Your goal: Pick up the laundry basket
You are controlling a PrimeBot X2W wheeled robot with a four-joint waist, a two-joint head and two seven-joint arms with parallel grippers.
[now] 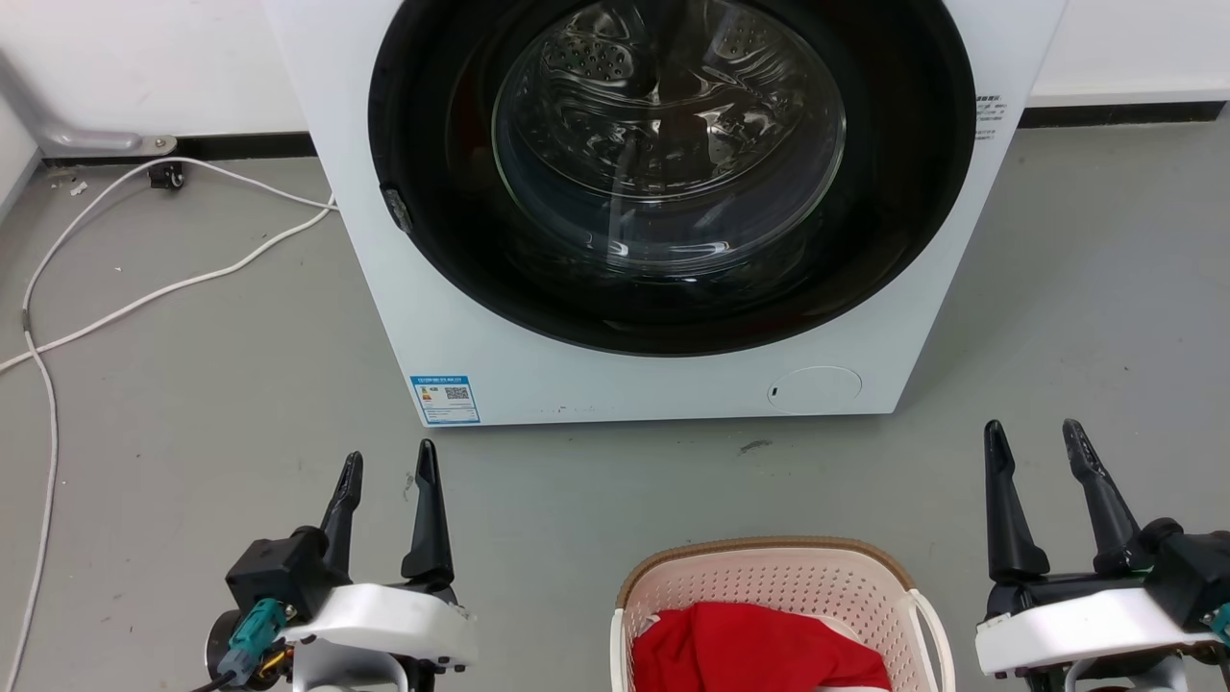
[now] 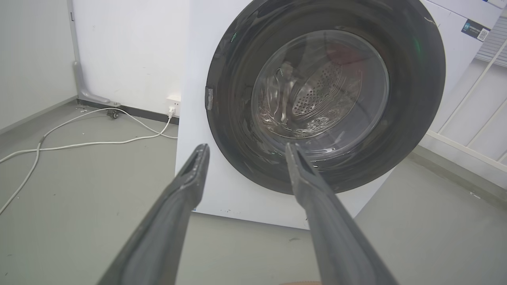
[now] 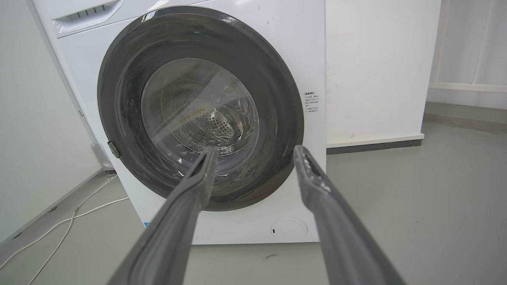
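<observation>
From the head view I have the basket (image 1: 769, 580) at the bottom edge, standing on the floor (image 1: 192, 432) in front of the washer (image 1: 461, 327) and well apart from it. It sits between my two grippers, nearer the right one, and touches neither. A red cloth (image 1: 750, 649) lies inside it, and a white handle (image 1: 937, 625) curves along its right side. My left gripper (image 1: 389, 455) is at the lower left, fingers spread with nothing between them; the left wrist view shows the same gap, aimed at the washer's round dark door (image 2: 324, 99). My right gripper (image 1: 1033, 428) is at the lower right, likewise spread and empty, and its wrist view also looks straight at the door. A white cable (image 1: 144, 298) trails over the floor left of the washer.
</observation>
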